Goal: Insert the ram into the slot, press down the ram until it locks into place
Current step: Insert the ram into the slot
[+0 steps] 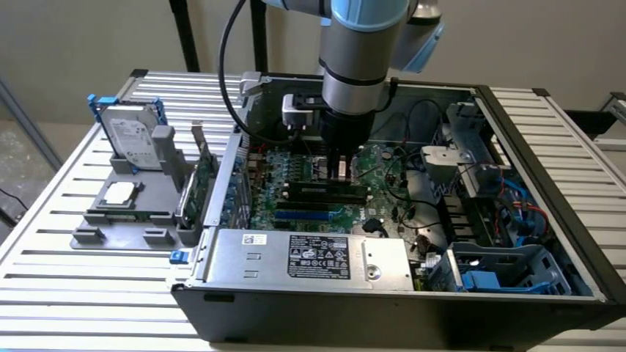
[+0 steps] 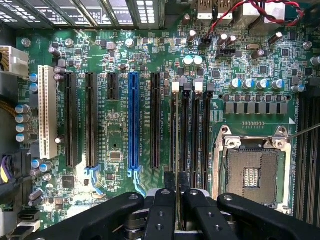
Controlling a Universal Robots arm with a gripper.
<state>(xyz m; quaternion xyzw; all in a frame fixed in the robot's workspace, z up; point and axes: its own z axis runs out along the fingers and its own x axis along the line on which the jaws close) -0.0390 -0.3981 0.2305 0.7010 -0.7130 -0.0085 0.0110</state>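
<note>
Between the jaws, which are clenched on its upper edge, the ram (image 2: 175, 142) stands edge-on along the slot (image 2: 175, 88). It runs ahead of the gripper (image 2: 177, 186) toward the white end clip. Good practice here, by judgement: keep the stick upright and square to the slot, then push straight down, evenly along its length, until both clips close. Room is tight. A neighbouring black socket (image 2: 186, 135) lies just beside one jaw and a card slot (image 2: 155, 120) near the other; the processor socket (image 2: 252, 172) sits farther out.
</note>
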